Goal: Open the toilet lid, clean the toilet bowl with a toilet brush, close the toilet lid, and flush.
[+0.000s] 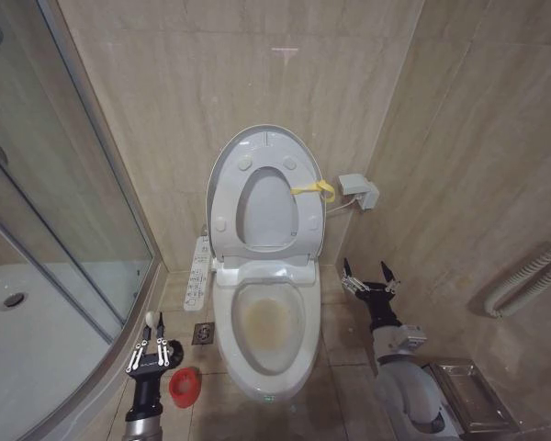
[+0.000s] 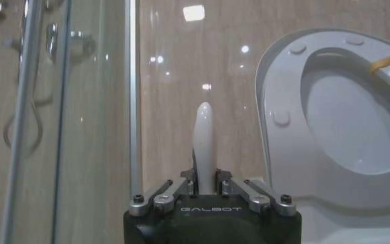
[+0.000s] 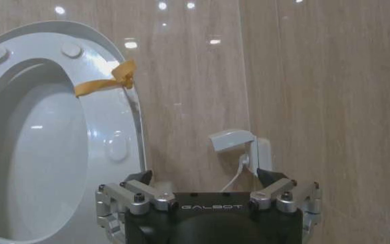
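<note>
You can see the toilet brush (image 2: 204, 147) below the left gripper (image 2: 205, 184); its handle vanishes between the fingers.

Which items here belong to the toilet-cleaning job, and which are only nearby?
Job:
toilet lid, raised
toilet bowl, stained inside
toilet brush, handle held in left claw
red holder on floor
right claw, open, beside bowl

Nearby:
button panel
wall socket
floor drain
shower tray

Black wrists marked GALBOT carry silver, screw-studded linkages on each gripper (image 1: 151, 347); the right forearm looks grey.
</note>
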### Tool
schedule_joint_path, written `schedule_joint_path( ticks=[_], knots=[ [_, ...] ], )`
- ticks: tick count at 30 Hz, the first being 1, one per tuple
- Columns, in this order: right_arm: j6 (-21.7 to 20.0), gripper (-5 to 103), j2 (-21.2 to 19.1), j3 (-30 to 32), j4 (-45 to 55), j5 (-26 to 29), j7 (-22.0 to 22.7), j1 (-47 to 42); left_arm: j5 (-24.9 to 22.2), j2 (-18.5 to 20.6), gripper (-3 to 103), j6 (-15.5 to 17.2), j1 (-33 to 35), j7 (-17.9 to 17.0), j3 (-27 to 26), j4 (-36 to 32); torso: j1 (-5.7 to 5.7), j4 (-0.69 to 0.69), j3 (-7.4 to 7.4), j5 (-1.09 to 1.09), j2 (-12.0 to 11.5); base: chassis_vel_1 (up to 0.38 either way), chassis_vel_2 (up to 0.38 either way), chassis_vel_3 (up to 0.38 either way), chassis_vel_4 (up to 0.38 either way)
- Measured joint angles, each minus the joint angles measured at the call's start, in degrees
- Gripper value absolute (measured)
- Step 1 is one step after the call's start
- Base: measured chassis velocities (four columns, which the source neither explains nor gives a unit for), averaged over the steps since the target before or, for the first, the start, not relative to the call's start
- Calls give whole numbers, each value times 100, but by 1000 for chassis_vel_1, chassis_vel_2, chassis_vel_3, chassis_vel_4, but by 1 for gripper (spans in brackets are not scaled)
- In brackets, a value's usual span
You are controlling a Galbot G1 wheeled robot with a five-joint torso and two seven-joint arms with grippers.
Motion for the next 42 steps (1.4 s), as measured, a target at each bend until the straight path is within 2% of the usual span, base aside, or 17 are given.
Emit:
schedule_joint_path(
  ticks=[2, 5, 9, 19, 36, 42],
  knots=[
    [0, 100, 0, 0, 0, 0, 0, 0, -59, -5, 18, -43, -101, 51, 38, 171, 0, 0, 0, 0, 0, 0, 0, 0, 0],
    [0, 100, 0, 0, 0, 0, 0, 0, -105, -11, 18, -244, -378, 220, 105, 782, 0, 0, 0, 0, 0, 0, 0, 0, 0],
    [0, 100, 0, 0, 0, 0, 0, 0, -146, -6, 18, -337, -574, 269, 148, 1298, 0, 0, 0, 0, 0, 0, 0, 0, 0],
    [0, 100, 0, 0, 0, 0, 0, 0, -149, 41, 18, -406, -1151, 279, 177, 2592, 0, 1, 0, 0, 0, 0, 0, 0, 0],
    [0, 100, 0, 0, 0, 0, 0, 0, -160, 23, 18, -406, -1760, 442, 281, 3626, 0, 0, 0, 0, 0, 0, 0, 0, 0],
    [0, 100, 0, 0, 0, 0, 0, 0, -170, -17, 18, -402, -2108, 722, 315, 4271, 0, 1, 0, 0, 0, 0, 0, 0, 0]
  ],
)
